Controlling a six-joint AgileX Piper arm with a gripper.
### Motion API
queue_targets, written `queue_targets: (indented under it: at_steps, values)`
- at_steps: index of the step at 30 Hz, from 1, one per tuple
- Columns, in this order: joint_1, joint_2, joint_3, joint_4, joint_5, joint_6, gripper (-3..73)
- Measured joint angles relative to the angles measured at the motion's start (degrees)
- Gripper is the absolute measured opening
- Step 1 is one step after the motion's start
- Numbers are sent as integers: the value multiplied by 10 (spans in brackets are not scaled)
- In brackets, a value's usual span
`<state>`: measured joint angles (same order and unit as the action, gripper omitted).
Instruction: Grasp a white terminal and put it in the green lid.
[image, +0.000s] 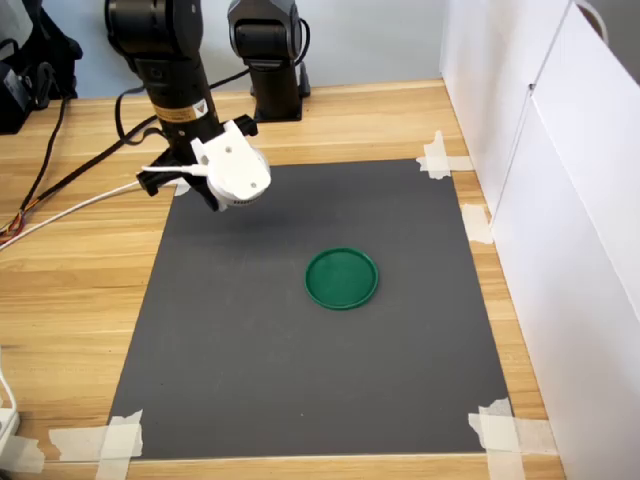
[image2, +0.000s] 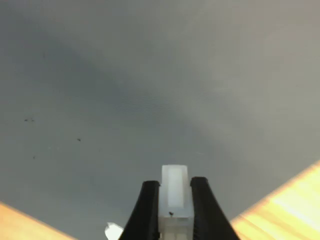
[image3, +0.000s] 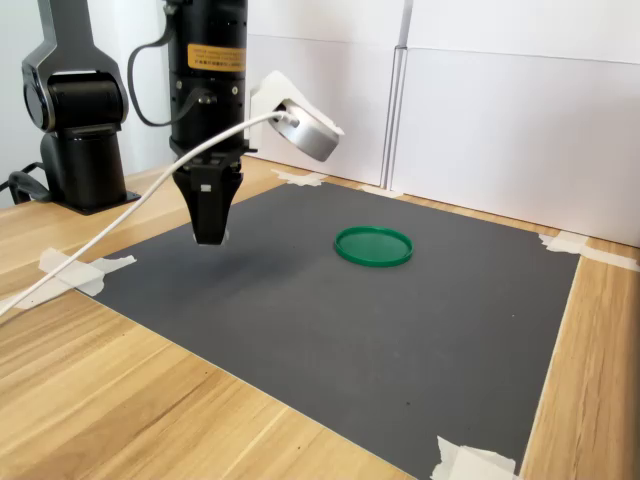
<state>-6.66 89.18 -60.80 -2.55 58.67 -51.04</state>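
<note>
Terminal in the grip: the white terminal (image2: 174, 192) sits clamped between the two black fingers (image2: 146, 210) in the wrist view, its pale tip poking out past them. The gripper (image3: 210, 238) hangs above the dark mat (image3: 330, 320) in the left half of the second exterior view, clear of the surface. The green lid (image: 342, 278) lies flat near the centre of the first exterior view, well apart from the gripper at upper left.
</note>
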Motion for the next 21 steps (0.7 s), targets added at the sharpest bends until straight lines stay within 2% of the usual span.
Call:
queue_targets:
  at_steps: [6, 14, 21]
  values:
    - [64, -3, -109, 9, 100, 18, 99]
    - [148, 4, -239, 26, 112, 68, 99]
    - [224, 54, -263, 18, 114, 130, 99]
